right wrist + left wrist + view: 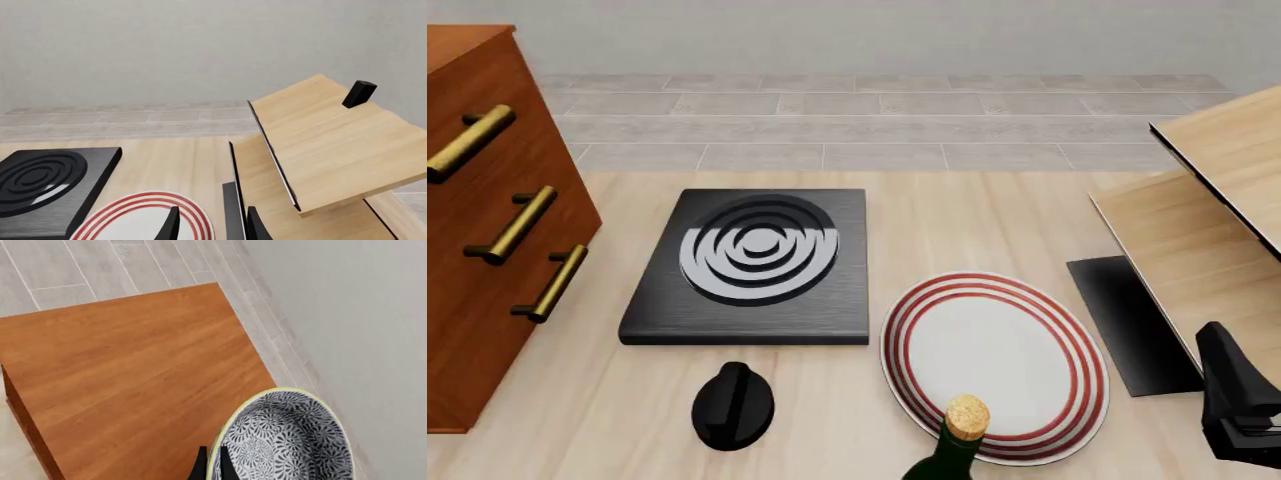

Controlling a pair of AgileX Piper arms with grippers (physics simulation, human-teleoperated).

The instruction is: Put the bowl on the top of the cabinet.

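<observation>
The bowl [287, 440], dark blue-grey and white floral with a pale yellow rim, shows only in the left wrist view. My left gripper [212, 466] is shut on its rim, one finger inside and one outside. The bowl hangs over the edge of the reddish-brown cabinet's top [127, 375]; I cannot tell whether it touches the wood. In the front view the cabinet [481, 230] stands at the far left with brass bar handles; the bowl and left gripper are out of that view. My right gripper [212, 225] is open and empty, low over the table at the right.
A black hob with grey rings [754, 262] lies mid-table. A white plate with red rings [994, 360] lies to its right, a black knob [733, 404] and a corked green bottle [961, 440] at the front. A pale wood shelf unit [1214, 200] stands at the right.
</observation>
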